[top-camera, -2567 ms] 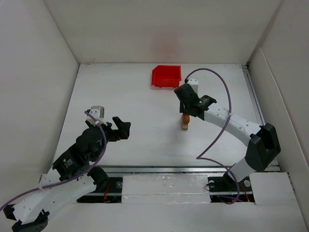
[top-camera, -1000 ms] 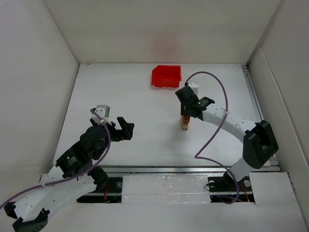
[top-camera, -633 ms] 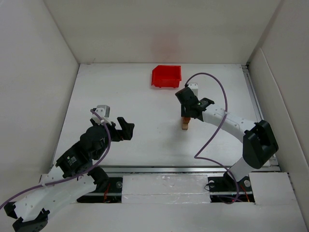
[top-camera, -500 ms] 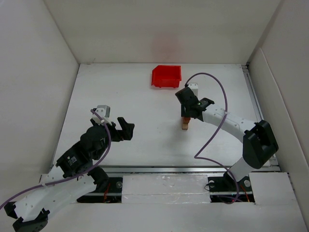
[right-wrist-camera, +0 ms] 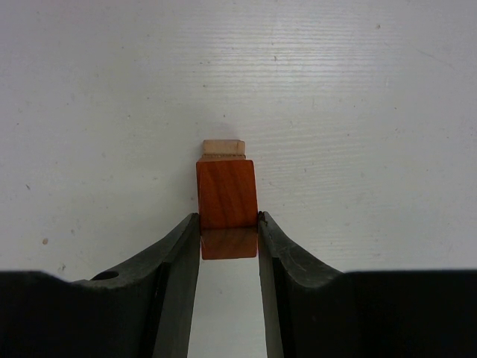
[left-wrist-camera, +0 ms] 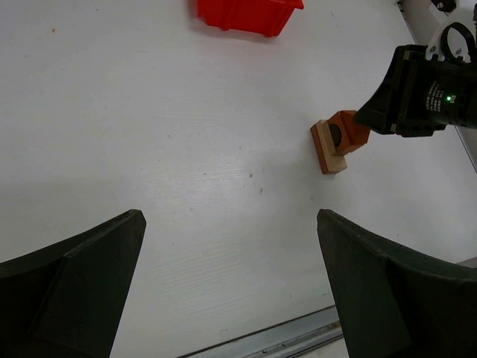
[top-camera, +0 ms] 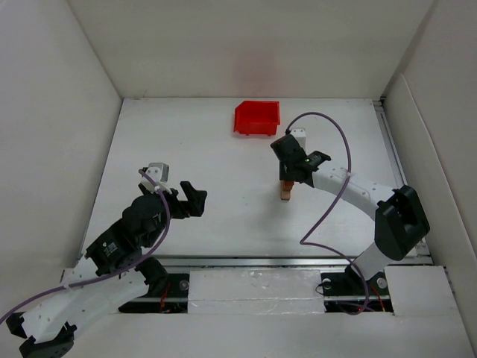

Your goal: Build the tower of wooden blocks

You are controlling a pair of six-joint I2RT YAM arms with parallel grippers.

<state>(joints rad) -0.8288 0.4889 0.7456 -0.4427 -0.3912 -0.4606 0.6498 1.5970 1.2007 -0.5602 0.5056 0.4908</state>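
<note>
At the left of the table (top-camera: 186,142), the left gripper (top-camera: 192,195) is hovering above the white surface, its jaws standing wide apart and gripping nothing. In the left wrist view its two dark fingers (left-wrist-camera: 74,287) are framing bare table, with the blocks lying well ahead of them and to the right.

Toward the back, just right of centre, the red bin (top-camera: 257,118) is sitting near the rear wall, well apart from both grippers.

In front of the bin and slightly to its right, two blocks are standing together on the table. The tan block (left-wrist-camera: 326,151) is touching one face of the orange block (left-wrist-camera: 352,128). From these views I cannot tell whether the orange one is sitting on top of the tan one or beside it. From the right wrist, the orange block is filling the gap between the fingertips, and the tan block is peeking out just beyond it. The near end of the orange block is looking darker. Whether that is a shaded face or a third block, I cannot tell.

At the right, the right gripper (right-wrist-camera: 227,218) is reaching down over the pair, its fingers (right-wrist-camera: 175,276) clamping the orange block and pressing on both its sides.
</note>
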